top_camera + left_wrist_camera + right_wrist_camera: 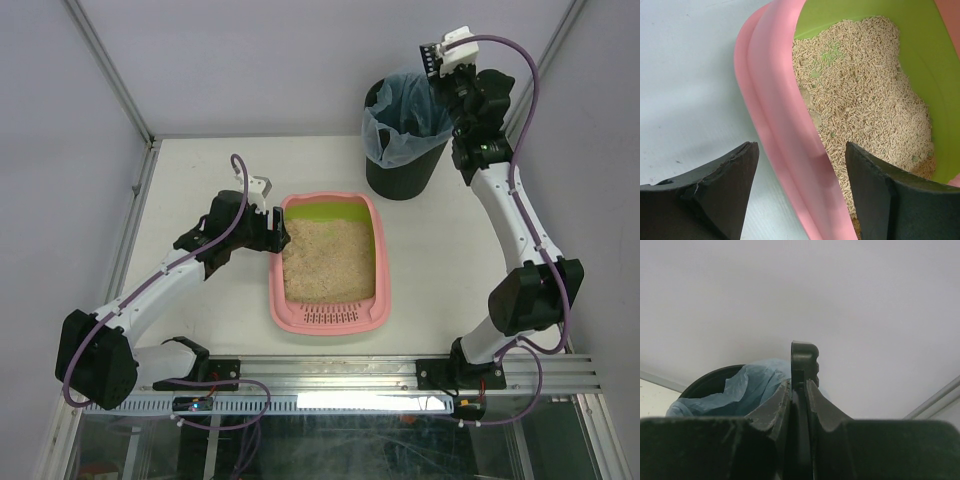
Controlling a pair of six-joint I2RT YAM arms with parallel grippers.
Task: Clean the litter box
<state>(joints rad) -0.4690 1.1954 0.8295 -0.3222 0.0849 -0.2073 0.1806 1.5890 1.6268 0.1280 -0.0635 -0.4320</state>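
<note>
The litter box sits mid-way across the bench. At its 9 o'clock rim the left end effector stands spread (1 finger outside, 1 over the litter). At 1 o'clock, the right end effector pinches a black scoop above the bin.

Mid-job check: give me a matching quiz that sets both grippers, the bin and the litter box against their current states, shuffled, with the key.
Things
1. left gripper
2. right gripper
3. bin
4. litter box

States
A. lined with a bluish bag
B. shut on a black scoop
C. holds beige litter
D. open, astride a pink rim

Pairs: 1-D, 2-B, 3-A, 4-C
</note>
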